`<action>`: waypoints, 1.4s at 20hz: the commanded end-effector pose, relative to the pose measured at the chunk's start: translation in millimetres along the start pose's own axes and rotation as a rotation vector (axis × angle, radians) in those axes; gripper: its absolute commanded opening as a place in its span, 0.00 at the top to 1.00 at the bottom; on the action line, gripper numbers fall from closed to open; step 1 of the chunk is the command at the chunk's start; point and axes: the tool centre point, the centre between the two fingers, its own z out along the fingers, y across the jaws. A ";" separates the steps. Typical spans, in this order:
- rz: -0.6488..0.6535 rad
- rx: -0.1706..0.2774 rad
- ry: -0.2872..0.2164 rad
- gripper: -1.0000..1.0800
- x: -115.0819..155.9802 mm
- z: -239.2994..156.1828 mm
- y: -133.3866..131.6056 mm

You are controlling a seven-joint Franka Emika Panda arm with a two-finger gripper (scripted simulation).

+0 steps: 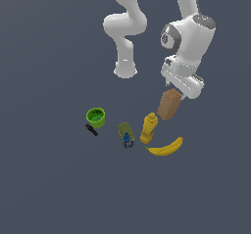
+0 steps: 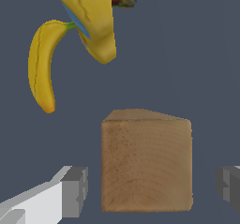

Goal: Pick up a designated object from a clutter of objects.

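The brown box point(image 1: 168, 105) stands tilted at the exterior view's right of the clutter, the largest item there. My gripper point(image 1: 176, 93) is right above its top end. In the wrist view the box point(image 2: 146, 164) sits between my two grey fingertips point(image 2: 75, 190), with a gap on each side, so the gripper point(image 2: 152, 190) is open and holds nothing. The yellow bottle point(image 1: 148, 128) and the banana point(image 1: 166, 148) lie just beside the box. Both show in the wrist view, bottle point(image 2: 93, 17) and banana point(image 2: 40, 68).
A green cup point(image 1: 96, 117) with a small black piece point(image 1: 91, 129) next to it sits at the exterior view's left. An olive item with a blue detail point(image 1: 126, 134) lies between the cup and the bottle. The arm's base point(image 1: 125, 70) stands behind the clutter.
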 end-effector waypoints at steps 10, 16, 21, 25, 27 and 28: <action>0.001 0.000 -0.002 0.04 -1.3 39.3 1.1; 0.002 0.000 -0.002 1.00 -1.1 43.6 1.0; 0.002 0.000 -0.002 1.00 -1.1 43.6 1.0; 0.002 0.002 -0.001 1.00 -1.1 42.2 0.2; 0.002 0.002 -0.001 1.00 -0.9 41.3 0.0; 0.002 0.002 -0.001 1.00 -0.6 40.2 -0.2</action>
